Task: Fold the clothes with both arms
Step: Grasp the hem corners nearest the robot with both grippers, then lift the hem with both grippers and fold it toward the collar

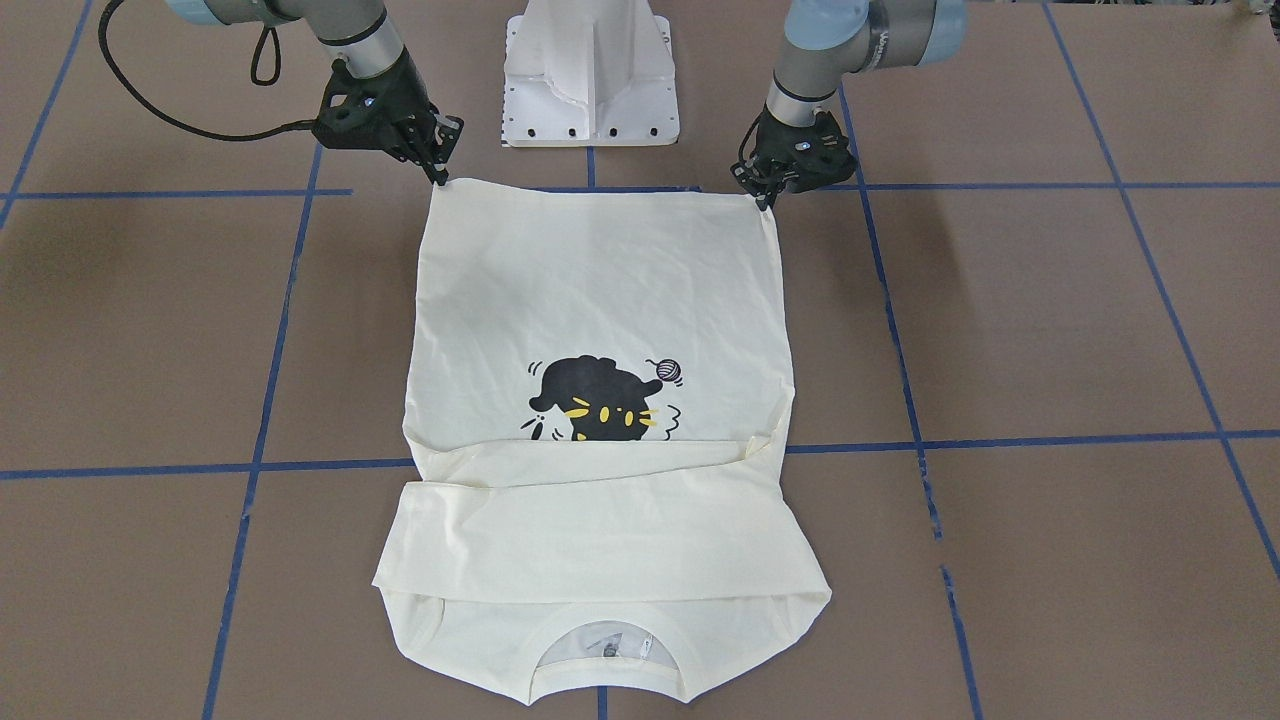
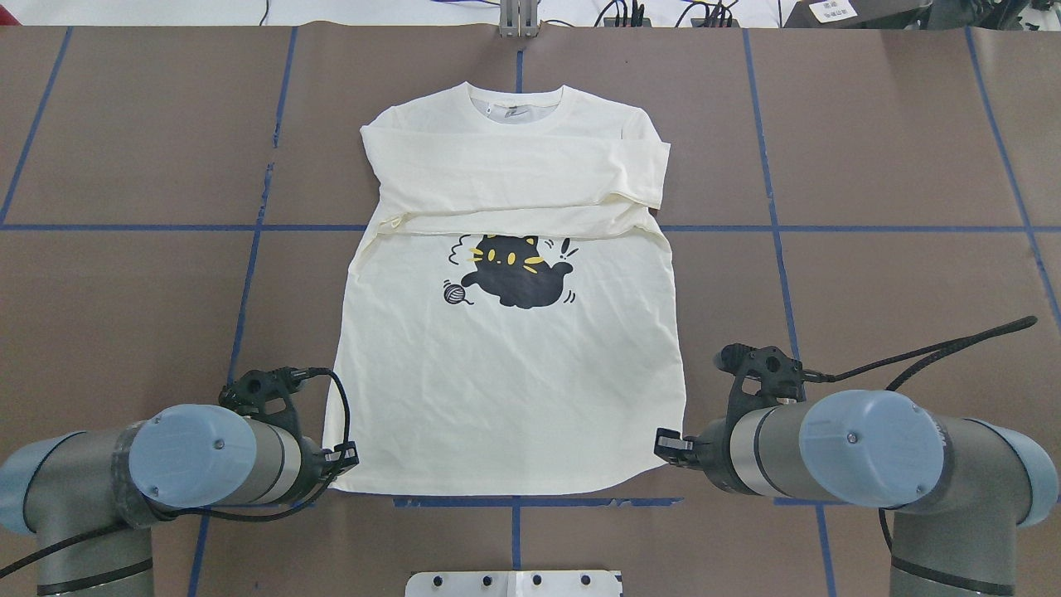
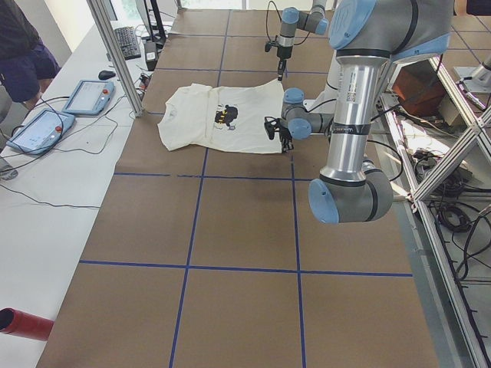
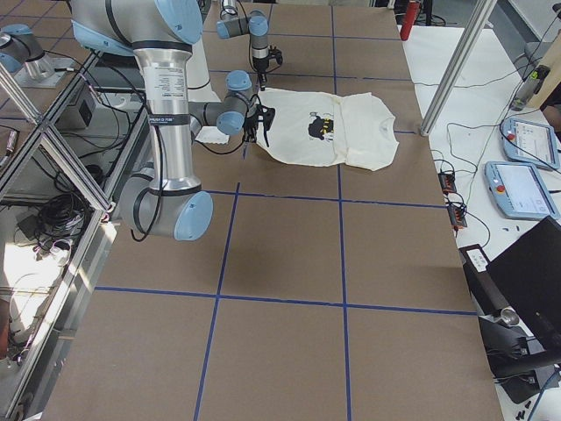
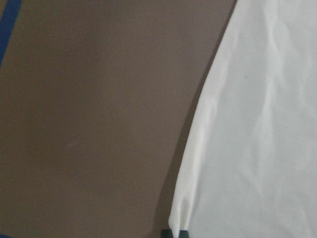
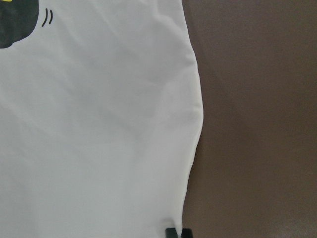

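The cream T-shirt [image 2: 506, 373] lies flat on the brown table with the black cat graphic [image 2: 514, 278] facing up. Its sleeves are folded across the chest below the collar [image 1: 600, 640]. My left gripper [image 2: 348, 458] is at the hem corner on the robot's left, also seen in the front-facing view [image 1: 765, 200]. In its wrist view the fingertips [image 5: 176, 233] pinch the cloth's edge. My right gripper [image 2: 663, 439] holds the opposite hem corner [image 1: 440, 178], with its tips [image 6: 177, 232] closed on the hem. Both corners look slightly raised.
The white pedestal base [image 1: 590, 80] stands just behind the hem. Blue tape lines [image 2: 249, 228] grid the brown table. A side bench with tablets [image 3: 84, 96], a metal post [image 3: 115, 54] and a person [image 3: 23, 46] lie beyond the collar end.
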